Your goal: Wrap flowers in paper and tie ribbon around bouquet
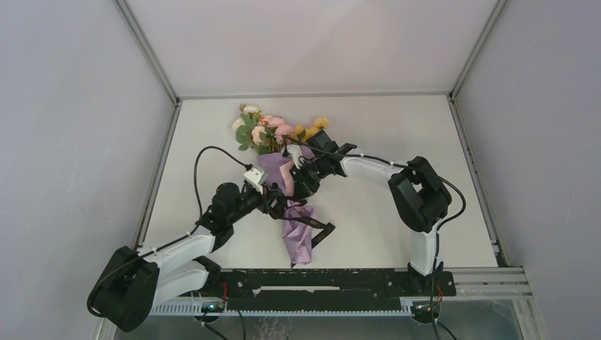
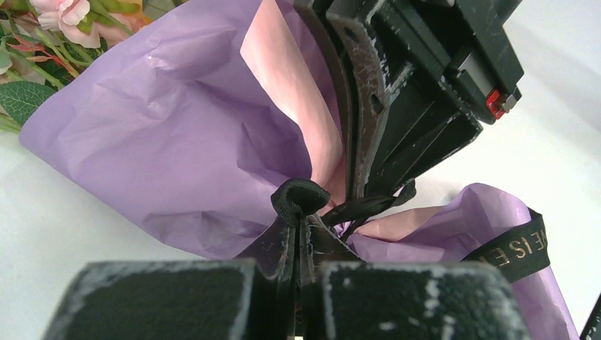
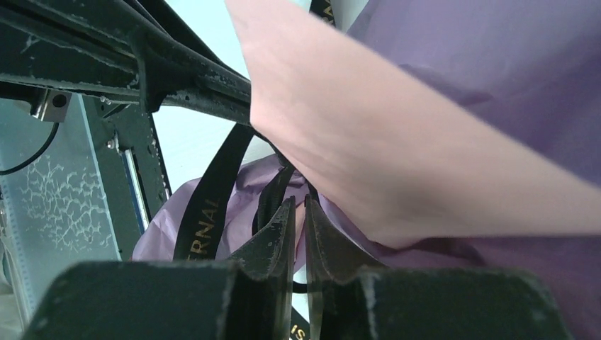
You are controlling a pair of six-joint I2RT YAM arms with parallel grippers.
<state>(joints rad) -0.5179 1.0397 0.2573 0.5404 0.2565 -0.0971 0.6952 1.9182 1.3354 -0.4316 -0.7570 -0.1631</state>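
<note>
Lilac paper [image 2: 163, 120] might tear if I tugged: left end effector [image 2: 301, 212] clenched ribbon [image 2: 514, 248].

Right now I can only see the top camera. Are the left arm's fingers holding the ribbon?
Observer: Yes. In the left wrist view, the left fingers are shut on a little loop of the ribbon.
Operator: What about the other fingers?
Observer: The right wrist view shows the right fingers almost together, with a ribbon strand at their tips. I can't tell if they pinch it.
Operator: Does the ribbon have writing?
Observer: Yes, gold letters, on the stretch lying over the purple paper.
</note>
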